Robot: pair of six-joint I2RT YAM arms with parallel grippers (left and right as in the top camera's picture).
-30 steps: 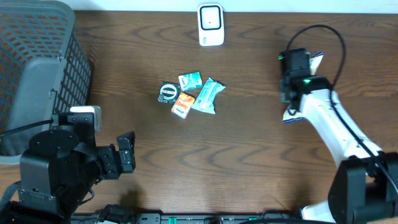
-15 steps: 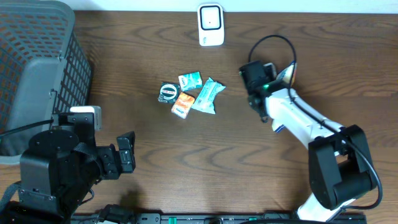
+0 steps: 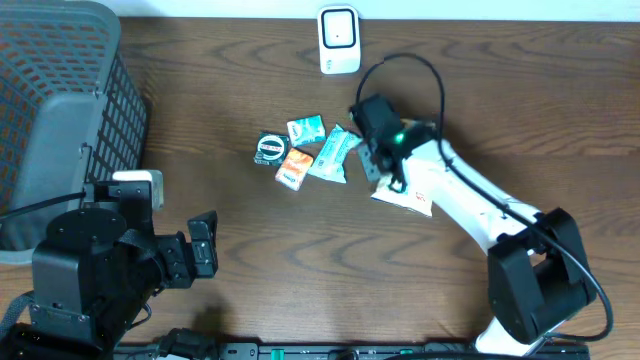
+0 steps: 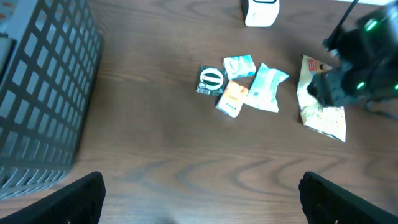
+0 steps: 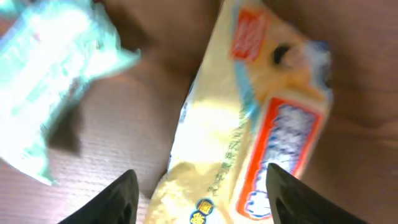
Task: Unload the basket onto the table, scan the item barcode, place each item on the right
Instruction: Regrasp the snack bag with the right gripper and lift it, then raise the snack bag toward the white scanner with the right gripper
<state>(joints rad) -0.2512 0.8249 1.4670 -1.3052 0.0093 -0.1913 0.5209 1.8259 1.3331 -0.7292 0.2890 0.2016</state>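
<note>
Hanging over the yellow packet [image 5: 261, 112], the right gripper [image 5: 202, 190] shows spread jaws, as does the left gripper [image 4: 202, 190].

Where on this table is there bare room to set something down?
Bare wood lies between the basket and the small packets, along the near edge between left arm and right arm, and at the far right. The middle is crowded: small packets, cream packet and right arm sit close together.
</note>
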